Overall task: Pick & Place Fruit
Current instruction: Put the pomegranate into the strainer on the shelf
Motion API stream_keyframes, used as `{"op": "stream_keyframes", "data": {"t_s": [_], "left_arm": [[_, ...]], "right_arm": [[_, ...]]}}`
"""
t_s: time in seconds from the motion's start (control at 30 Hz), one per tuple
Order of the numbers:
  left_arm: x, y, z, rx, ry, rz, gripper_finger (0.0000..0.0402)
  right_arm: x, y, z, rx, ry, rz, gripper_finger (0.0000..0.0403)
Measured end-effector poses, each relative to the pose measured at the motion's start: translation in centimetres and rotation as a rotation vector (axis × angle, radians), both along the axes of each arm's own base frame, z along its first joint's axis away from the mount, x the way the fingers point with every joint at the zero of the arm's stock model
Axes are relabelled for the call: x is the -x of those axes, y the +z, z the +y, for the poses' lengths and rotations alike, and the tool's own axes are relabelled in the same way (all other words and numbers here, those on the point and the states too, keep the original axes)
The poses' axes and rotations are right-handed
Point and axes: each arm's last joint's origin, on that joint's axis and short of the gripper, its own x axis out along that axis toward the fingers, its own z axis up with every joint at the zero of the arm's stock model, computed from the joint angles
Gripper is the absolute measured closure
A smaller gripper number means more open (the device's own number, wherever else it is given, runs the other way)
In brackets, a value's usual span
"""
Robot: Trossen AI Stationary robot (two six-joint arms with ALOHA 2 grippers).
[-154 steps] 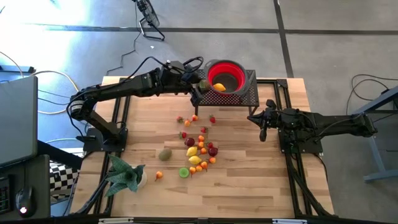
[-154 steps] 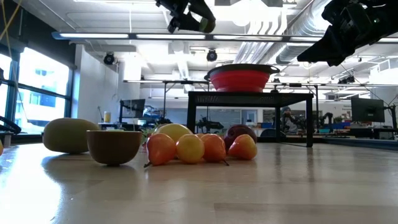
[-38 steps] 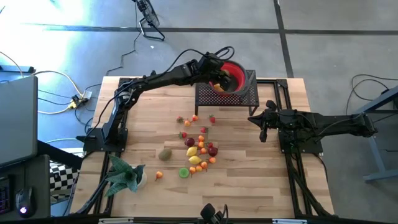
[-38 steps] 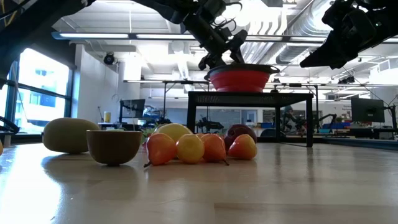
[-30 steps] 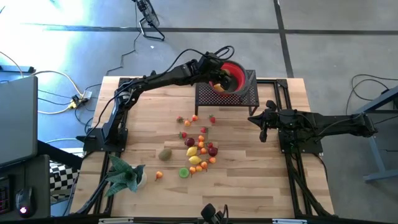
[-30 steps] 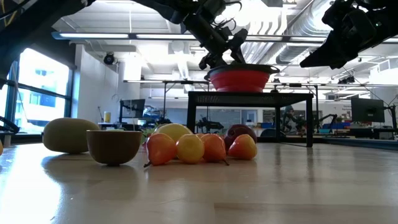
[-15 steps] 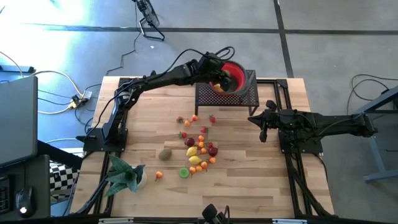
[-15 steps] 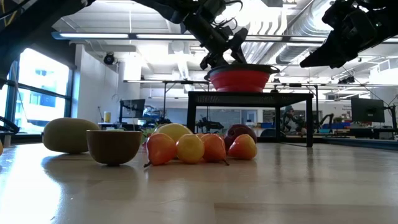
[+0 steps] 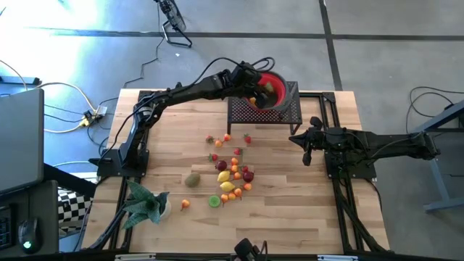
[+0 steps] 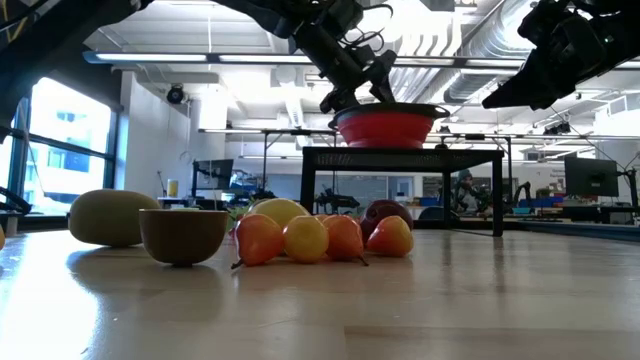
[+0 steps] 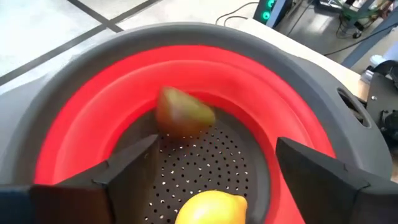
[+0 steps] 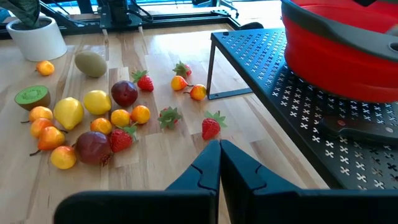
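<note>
While the left gripper (image 11: 214,171) hangs just above the red bowl (image 11: 81,124) with its two dark fingers (image 11: 134,171) spread wide and nothing between them, a brownish-green fruit (image 11: 183,113) sits loose against the bowl's inner wall, at about eleven o'clock from the gap between the fingers. A yellow lemon (image 11: 208,208) lies on the perforated floor of the bowl at six o'clock, directly under the gripper.

In the high view the left gripper (image 9: 255,85) reaches over the bowl's near-left rim, the bowl standing on a black mesh stand (image 9: 286,114) at the table's twelve o'clock. I judge this to be the release step: the fruit looks just let go and is already inside the bowl.

The rest of the fruit (image 9: 230,174) lies scattered on the wooden table (image 9: 304,210), at roughly six o'clock from the stand; a kiwi (image 9: 192,179) and a halved green one (image 9: 214,201) lie at its seven o'clock edge. A leafy plant (image 9: 145,203) stands farther toward eight o'clock.

The right gripper (image 12: 219,163) waits with fingers pressed together, at four o'clock from the stand, holding nothing.

The next move likely calls for lifting the left arm clear of the rim, then swinging down to the cluster for another piece.
</note>
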Motion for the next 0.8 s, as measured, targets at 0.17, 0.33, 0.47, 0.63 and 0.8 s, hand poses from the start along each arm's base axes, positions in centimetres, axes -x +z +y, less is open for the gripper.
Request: {"op": "stream_keyframes", "data": {"t_s": [0.17, 0.33, 0.47, 0.63, 0.8], "left_arm": [[0.00, 0.00, 0.00, -0.006, -0.004, 0.003, 0.0065], [0.00, 0.00, 0.00, -0.007, -0.003, 0.003, 0.0065], [0.00, 0.00, 0.00, -0.007, -0.002, 0.003, 0.0065], [0.00, 0.00, 0.01, -0.007, -0.002, 0.003, 0.0064], [0.00, 0.00, 0.01, -0.007, -0.002, 0.003, 0.0064]], "right_arm": [[0.00, 0.00, 0.00, 0.000, 0.000, 0.000, 0.0400], [0.00, -0.01, 0.00, 0.000, 0.000, 0.000, 0.0400], [0.00, 0.00, 0.00, 0.000, 0.000, 0.000, 0.0400], [0.00, 0.00, 0.00, 0.000, 0.000, 0.000, 0.0400], [0.00, 0.00, 0.00, -0.001, 0.000, -0.001, 0.0400]]}}
